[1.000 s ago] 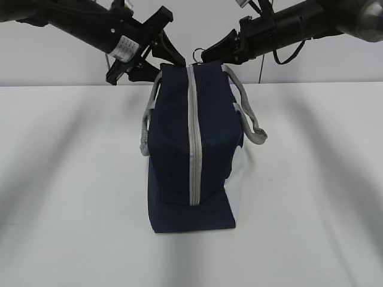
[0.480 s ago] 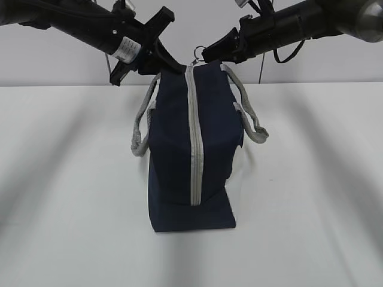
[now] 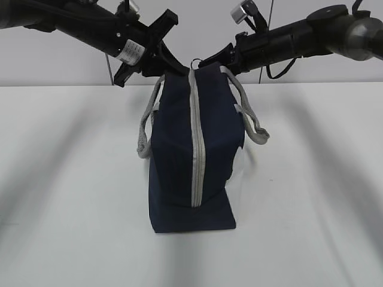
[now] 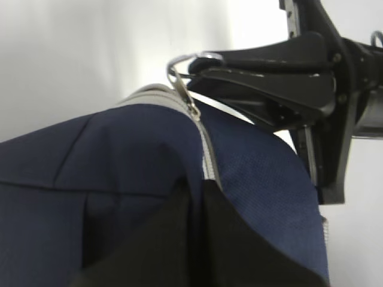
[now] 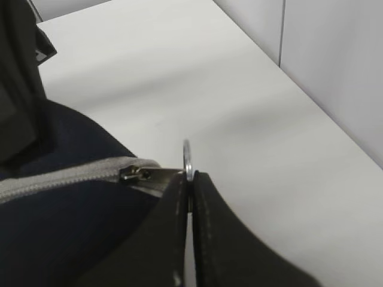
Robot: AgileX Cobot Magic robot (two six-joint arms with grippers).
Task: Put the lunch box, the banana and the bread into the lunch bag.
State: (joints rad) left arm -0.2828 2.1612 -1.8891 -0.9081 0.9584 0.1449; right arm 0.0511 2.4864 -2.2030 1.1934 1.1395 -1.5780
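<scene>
A white sticker [image 3: 127, 51] on the left arm carries print too small to read. The dark navy fabric lunch bag [image 3: 191, 149] with grey zipper [image 3: 195, 143] stands upright mid-table on the white table [image 3: 72, 179], zipper shut along its full visible length (grey webbing handles [image 3: 142, 128] droop to either side). The right gripper [image 5: 190, 197] is closed on the metal ring pull [image 5: 187, 156] at the bag's top far end. The left gripper [image 4: 194, 206] is pinched together on the navy fabric just beside the zipper, near that same end.
</scene>
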